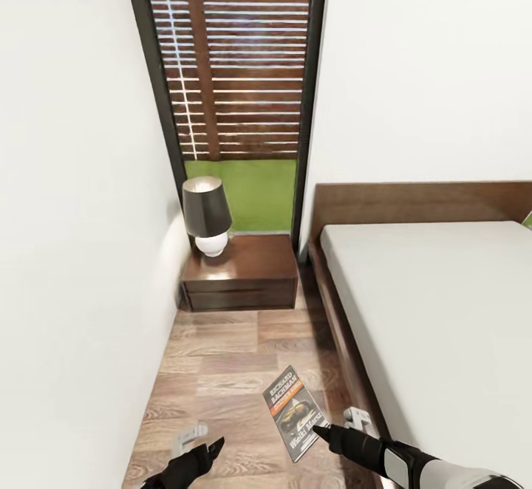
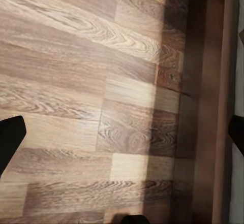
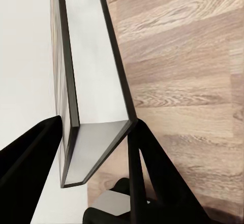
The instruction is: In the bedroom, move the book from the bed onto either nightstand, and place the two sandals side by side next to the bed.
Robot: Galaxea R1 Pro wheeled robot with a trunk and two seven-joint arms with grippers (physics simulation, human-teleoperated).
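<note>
So the right gripper point(image 1: 322, 430) at 5 o'clock has its 2 fingers point(image 3: 35, 148) clamped on the book point(image 1: 294, 413), holding it above the wood floor point(image 1: 222, 356) beside the bed point(image 1: 436, 304). The nightstand point(image 1: 242, 271) sits at 12 o'clock. The left gripper point(image 1: 210, 448) hangs at 7 o'clock, jaws spread wide, nothing in them.

The book point(image 1: 295, 413), a thick hardcover with a dark cover, white lettering and an orange band, is pinched at its near edge between the right hand's point(image 1: 323, 430) fingers, above the plank floor just left of the bed point(image 1: 436, 312). The nightstand point(image 1: 244, 271) stands farther off, dark brown, bearing a black-shaded lamp.
</note>
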